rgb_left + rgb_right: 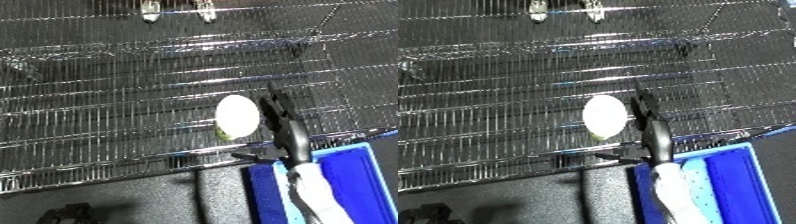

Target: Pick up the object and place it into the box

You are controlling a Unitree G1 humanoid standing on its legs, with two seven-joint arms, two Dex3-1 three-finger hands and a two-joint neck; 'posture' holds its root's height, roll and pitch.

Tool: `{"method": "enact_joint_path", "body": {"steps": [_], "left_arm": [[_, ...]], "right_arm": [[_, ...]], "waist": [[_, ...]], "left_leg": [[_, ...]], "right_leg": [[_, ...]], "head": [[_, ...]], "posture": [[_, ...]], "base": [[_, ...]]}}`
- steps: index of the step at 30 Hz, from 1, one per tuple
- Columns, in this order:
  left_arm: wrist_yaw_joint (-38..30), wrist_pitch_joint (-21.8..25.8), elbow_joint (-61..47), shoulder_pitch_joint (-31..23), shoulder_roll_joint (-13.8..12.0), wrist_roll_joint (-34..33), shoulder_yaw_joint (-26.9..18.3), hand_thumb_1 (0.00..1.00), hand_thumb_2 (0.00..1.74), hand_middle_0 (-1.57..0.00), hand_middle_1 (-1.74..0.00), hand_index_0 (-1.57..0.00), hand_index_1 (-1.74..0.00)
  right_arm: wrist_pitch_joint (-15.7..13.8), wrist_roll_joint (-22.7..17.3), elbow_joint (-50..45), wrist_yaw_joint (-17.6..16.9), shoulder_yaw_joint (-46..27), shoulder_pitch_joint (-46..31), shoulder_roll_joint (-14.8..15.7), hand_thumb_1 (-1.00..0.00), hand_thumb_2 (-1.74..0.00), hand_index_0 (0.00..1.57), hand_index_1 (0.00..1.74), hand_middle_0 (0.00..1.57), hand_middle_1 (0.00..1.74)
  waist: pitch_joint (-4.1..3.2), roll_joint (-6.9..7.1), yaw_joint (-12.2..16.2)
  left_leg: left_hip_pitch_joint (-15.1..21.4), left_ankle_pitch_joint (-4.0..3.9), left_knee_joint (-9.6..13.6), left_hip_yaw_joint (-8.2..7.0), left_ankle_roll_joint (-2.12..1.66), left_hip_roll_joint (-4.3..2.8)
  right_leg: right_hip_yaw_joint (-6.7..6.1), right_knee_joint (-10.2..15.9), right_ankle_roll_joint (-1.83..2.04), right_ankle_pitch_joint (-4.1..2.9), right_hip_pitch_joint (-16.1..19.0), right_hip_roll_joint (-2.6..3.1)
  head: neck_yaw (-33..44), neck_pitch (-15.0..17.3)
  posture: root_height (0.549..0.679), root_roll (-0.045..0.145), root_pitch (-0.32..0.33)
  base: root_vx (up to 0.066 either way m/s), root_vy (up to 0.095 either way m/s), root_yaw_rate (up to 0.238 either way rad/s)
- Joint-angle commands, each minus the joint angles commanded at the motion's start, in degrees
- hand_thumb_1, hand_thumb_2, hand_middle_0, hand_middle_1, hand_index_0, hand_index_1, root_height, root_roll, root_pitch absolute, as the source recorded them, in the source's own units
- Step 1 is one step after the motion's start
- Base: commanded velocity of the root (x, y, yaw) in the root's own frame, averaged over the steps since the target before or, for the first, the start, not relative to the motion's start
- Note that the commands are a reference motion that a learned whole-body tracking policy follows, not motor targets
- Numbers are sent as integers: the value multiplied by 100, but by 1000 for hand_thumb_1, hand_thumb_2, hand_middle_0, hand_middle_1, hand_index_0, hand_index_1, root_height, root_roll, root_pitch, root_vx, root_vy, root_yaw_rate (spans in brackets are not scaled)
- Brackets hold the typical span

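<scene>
White oval object (237, 115) on the wire shelf (107, 110), with our right robot hand (282, 125) at its right side.

We see the pale, egg-shaped object lying on the chrome wire shelf, a greenish patch at its lower end. Our right robot hand reaches up from the lower right on its white forearm (315, 192), straight fingers lying along the object's right edge and the thumb (253, 157) sticking out to the left below it; nothing is curled round the object, so the hand is released, and we cannot tell whether the fingers touch it. Under the forearm, at the lower right corner, sits the blue bin (360, 180), in front of and below the shelf. Our left robot hand does not show in either eye view.
</scene>
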State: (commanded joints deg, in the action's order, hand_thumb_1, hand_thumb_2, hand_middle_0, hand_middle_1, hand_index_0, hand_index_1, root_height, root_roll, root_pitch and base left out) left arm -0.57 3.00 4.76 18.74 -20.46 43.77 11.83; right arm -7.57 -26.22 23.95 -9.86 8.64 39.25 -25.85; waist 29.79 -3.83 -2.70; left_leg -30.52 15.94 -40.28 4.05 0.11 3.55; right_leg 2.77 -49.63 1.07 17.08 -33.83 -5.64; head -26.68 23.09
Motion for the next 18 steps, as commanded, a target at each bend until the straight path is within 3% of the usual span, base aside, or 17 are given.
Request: {"method": "enact_joint_path", "body": {"steps": [18], "left_arm": [[-114, 46, -356, 181, -53, -10, -3, 1000, 1740, -1570, -1740, -1570, -1740]], "right_arm": [[-32, -92, 458, -4, 171, 554, -168, 0, 0, 0, 0, 0, 0]], "waist": [[0, -116, -107]], "left_leg": [[-583, 38, -189, -43, 47, 58]], "right_leg": [[25, -231, -25, 34, -598, 20]], "head": [[-245, -627]], "posture": [[620, 49, 157]], "base": [[-36, 5, 9]]}}
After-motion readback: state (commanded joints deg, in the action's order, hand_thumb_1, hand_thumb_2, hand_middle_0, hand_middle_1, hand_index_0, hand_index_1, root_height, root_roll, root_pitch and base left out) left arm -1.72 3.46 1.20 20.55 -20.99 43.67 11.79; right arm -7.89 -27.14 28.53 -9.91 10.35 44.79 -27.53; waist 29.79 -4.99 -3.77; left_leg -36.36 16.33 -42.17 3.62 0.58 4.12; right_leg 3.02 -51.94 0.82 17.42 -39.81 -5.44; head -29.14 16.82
